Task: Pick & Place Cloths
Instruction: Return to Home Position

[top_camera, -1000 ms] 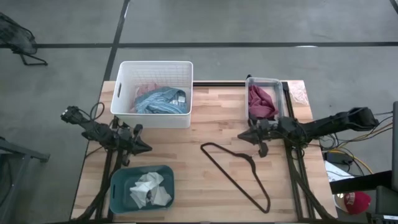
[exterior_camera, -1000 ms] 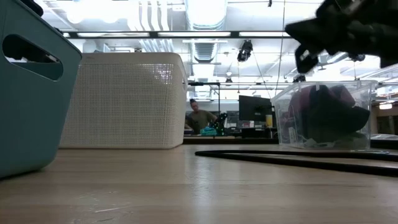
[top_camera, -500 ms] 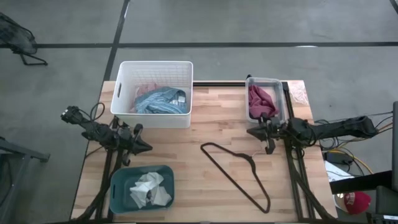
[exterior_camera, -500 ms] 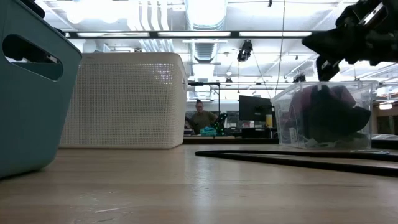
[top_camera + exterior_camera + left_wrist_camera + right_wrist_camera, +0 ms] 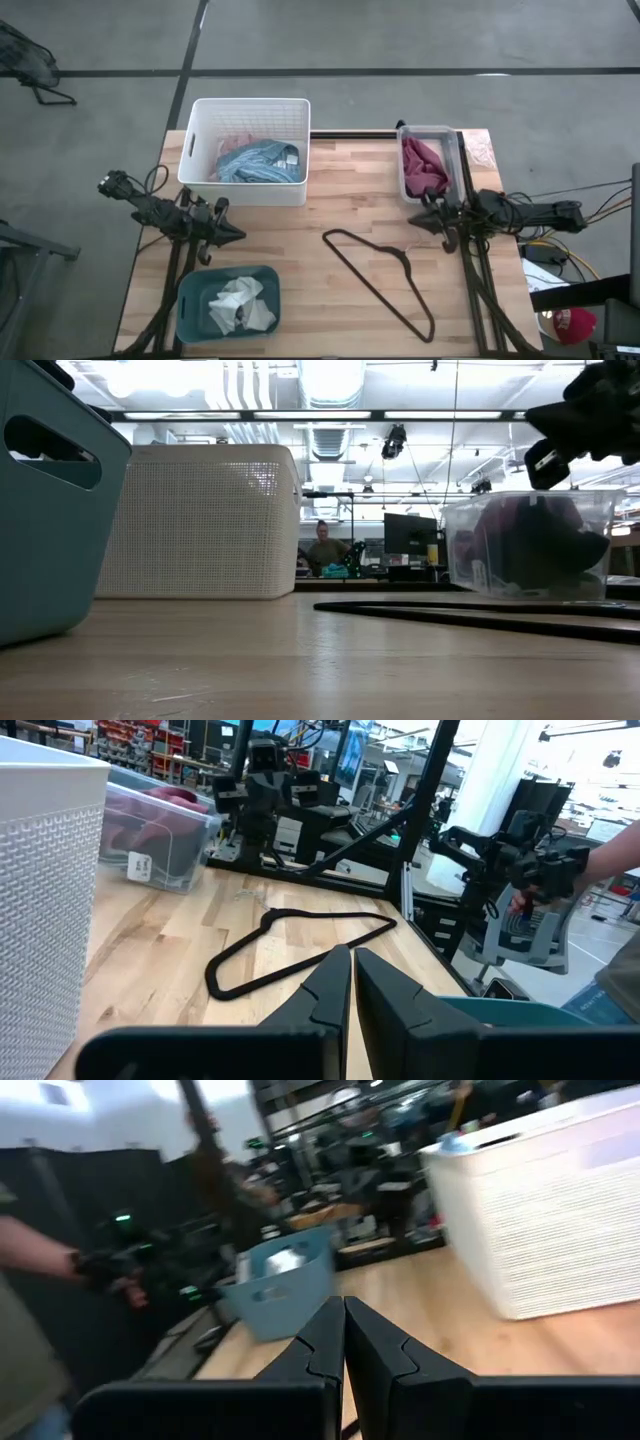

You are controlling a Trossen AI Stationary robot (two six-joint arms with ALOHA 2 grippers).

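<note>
**benchrat:** What does the table (image 5: 330, 200) look like, nearest stuff first?

**wiredup:** At the near left there's the blue bin (image 5: 186, 305), and the white and grey pieces (image 5: 240, 303) are piled inside it. To its right the thin black hanger (image 5: 345, 262) lies flat on the wood, not touching anything. The left gripper (image 5: 236, 236) hangs just past the bin at the left edge. Its fingers are pressed together with barely a slit between them, and nothing is in them. The right gripper (image 5: 430, 222) is over by the right edge, just in front of the clear box (image 5: 430, 128). Its fingers are also pinched together and empty.

**benchrat:** And the rest of the cloths?

**wiredup:** They're at the far side. The blue striped shirt (image 5: 255, 160) is bunched up in the white basket (image 5: 245, 192) at the far left, with a bit of pink fabric (image 5: 237, 142) behind it. The maroon piece (image 5: 422, 163) is stuffed in the clear box at the far right. Way beyond the table, a person (image 5: 322, 545) is by some monitors.
</note>
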